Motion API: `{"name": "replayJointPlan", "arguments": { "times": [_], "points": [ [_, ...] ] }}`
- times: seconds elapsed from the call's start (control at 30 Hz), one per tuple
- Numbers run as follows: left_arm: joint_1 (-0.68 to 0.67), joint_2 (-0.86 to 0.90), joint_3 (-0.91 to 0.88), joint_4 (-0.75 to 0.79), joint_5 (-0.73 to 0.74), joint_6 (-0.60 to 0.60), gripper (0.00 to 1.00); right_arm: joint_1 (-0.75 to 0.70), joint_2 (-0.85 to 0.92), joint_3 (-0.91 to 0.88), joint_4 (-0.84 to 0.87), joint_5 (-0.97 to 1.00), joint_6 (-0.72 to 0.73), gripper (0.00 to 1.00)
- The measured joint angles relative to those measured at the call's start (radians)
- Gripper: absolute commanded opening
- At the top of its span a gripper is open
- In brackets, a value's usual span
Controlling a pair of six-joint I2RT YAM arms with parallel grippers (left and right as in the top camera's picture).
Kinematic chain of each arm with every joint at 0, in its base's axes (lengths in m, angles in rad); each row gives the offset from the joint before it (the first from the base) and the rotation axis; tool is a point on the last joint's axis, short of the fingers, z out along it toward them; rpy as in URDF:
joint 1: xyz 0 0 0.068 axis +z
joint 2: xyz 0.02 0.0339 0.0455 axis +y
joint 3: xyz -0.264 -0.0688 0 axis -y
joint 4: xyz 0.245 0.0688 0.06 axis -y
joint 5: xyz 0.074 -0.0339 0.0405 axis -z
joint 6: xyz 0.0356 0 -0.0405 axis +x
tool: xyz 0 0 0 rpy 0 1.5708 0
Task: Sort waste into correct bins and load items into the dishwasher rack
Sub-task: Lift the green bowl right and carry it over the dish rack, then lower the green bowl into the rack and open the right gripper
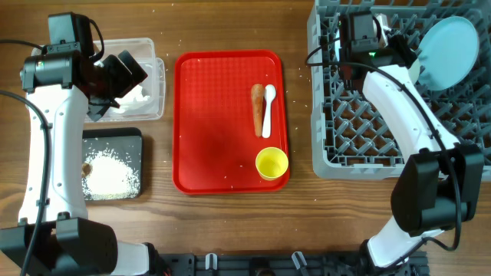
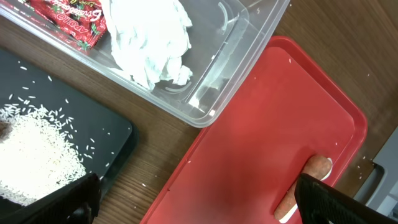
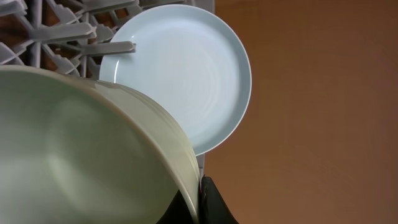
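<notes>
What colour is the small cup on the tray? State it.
Yellow; the cup shows best overhead.

bowl [image 3: 81,162] cropped, wrapper [image 2: 68,15] cut off

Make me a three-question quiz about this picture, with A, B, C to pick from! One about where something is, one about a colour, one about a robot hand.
1. Where is the yellow cup?
A. on the red tray
B. in the black tray
C. in the clear tub

2. What colour is the plate in the rack?
A. red
B. pale blue
C. yellow

3. How is the left gripper?
A. shut on the napkin
B. shut on the spoon
C. open and empty

Answers:
1 A: it stands in the tray's corner.
2 B: both views of it show pale blue.
3 C: its wrist view shows the fingers far apart, nothing between.
</notes>
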Motion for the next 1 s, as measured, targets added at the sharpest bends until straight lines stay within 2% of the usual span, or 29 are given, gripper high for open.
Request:
{"name": "replayJointPlan", "arguments": {
  "times": [0.63, 0.83, 1.0],
  "points": [
    [0.000, 0.000, 0.000, 0.002, 0.000, 0.000, 1.00, 0.043, 0.000, -0.055, 0.004, -0.038, -0.015, 0.04],
    [0.000, 0.000, 0.000, 0.003, 0.000, 0.000, 1.00, 0.050, 0.000, -0.055, -0.012, 0.104, -0.015, 0.04],
    [0.000, 0.000, 0.000, 0.006, 0.000, 0.000, 1.00, 0.051, 0.000, -0.057, -0.140, 0.164, 0.050, 0.04]
  ]
}}
